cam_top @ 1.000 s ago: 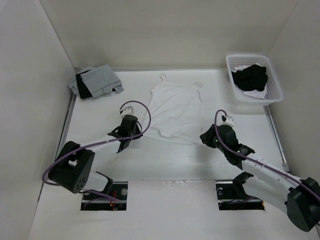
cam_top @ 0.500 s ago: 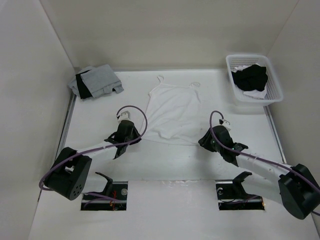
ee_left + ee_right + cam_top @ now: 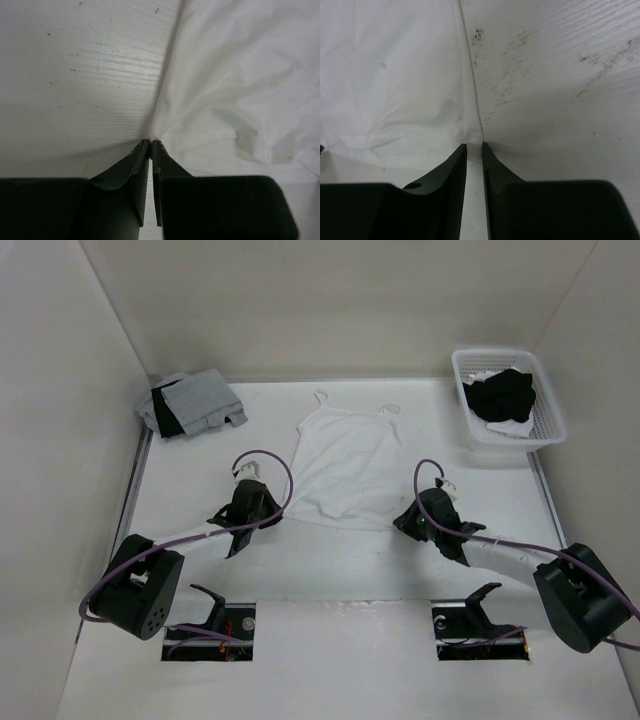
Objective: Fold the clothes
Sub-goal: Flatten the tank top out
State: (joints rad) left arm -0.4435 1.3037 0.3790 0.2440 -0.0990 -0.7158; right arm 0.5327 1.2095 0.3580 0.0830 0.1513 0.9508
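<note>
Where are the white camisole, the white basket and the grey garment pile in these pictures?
white camisole (image 3: 345, 465), top external view, middle of its body.
white basket (image 3: 548, 405), top external view, its right wall.
grey garment pile (image 3: 200, 397), top external view, its grey top layer.

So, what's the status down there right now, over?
Left gripper shut on white camisole, left hem corner. Right gripper at right hem corner, jaws nearly closed, grip unclear. Camisole flat, unfolded. Nothing in the way.
</note>
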